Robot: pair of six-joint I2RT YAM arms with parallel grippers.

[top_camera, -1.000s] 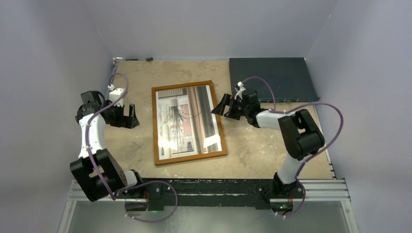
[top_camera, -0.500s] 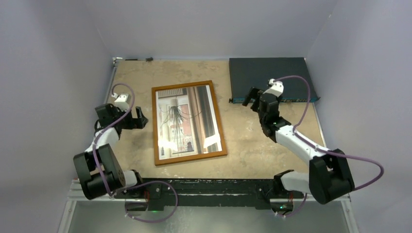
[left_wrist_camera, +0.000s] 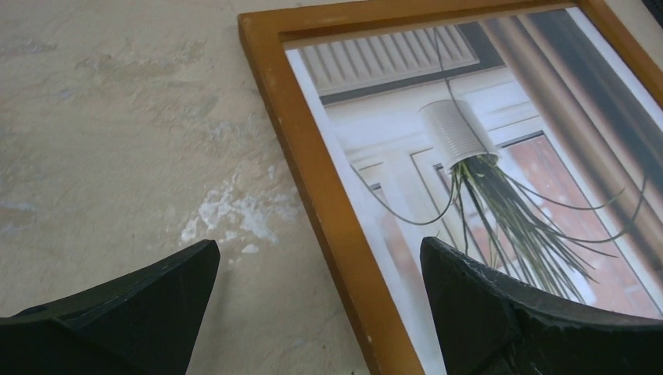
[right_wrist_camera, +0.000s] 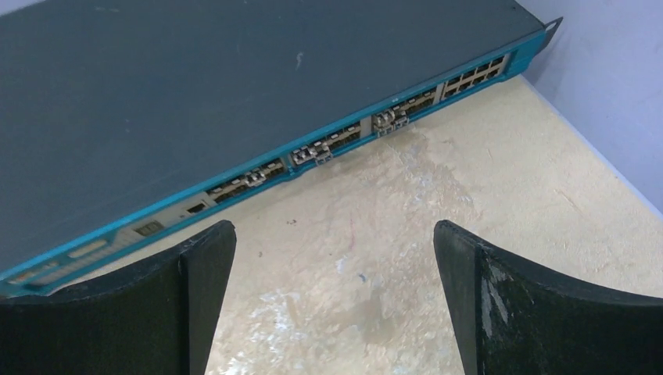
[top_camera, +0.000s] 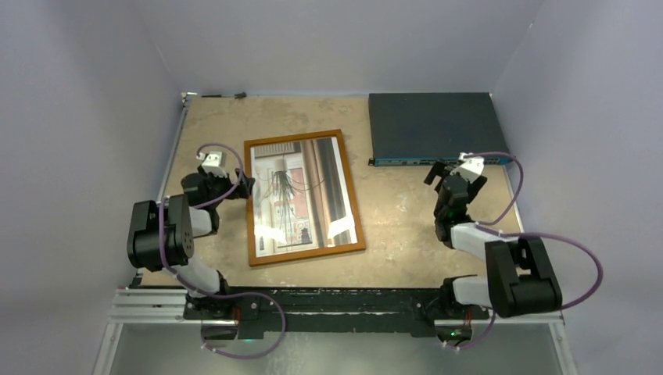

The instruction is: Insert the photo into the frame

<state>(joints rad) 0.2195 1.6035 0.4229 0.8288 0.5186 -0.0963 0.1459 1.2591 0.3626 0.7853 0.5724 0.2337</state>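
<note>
One table (top_camera: 399, 226) bears one network switch (top_camera: 430, 125) far right and one wooden frame (top_camera: 309, 255) at centre, its one photo (top_camera: 301, 195) lying inside. Two arms fold low — left gripper (left_wrist_camera: 319, 262) wide open, empty, at the frame's left edge; right gripper (right_wrist_camera: 335, 242) likewise, facing the switch.

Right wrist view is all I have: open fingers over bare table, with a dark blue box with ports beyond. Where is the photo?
Observer: The photo lies picture-up inside the frame, mid-table, left of that dark blue box.
Operator: Is the other arm holding it?
Observer: No. The left tool is open and empty, with its fingers straddling the frame's left rail.
Operator: How far off is mine?
Observer: The right tool sits by the box's near edge, clear of the frame on its right.
</note>
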